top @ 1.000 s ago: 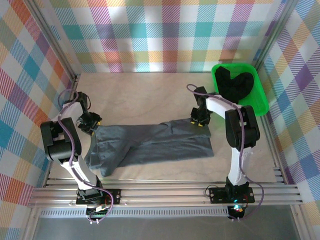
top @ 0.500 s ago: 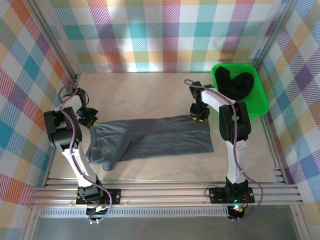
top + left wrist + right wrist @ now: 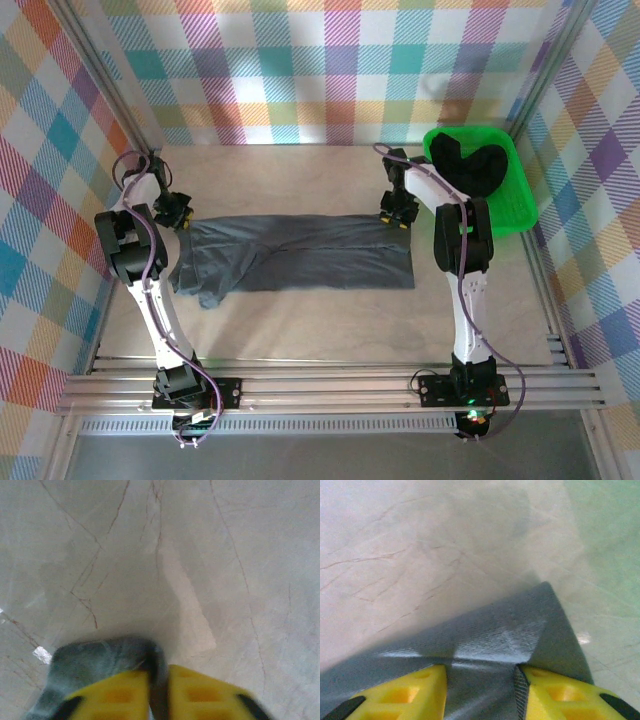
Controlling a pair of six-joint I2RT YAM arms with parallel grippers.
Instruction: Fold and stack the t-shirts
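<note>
While grey t-shirt (image 3: 300, 255) lies outside, green tray (image 3: 522, 200) holds black t-shirts (image 3: 470, 170).

No writing, label, brand or number is legible anywhere (both wrist views are blurred).

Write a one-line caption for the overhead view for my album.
Left gripper and right gripper at the far corners of a slate grey t-shirt; black shirts in the green tray.
</note>
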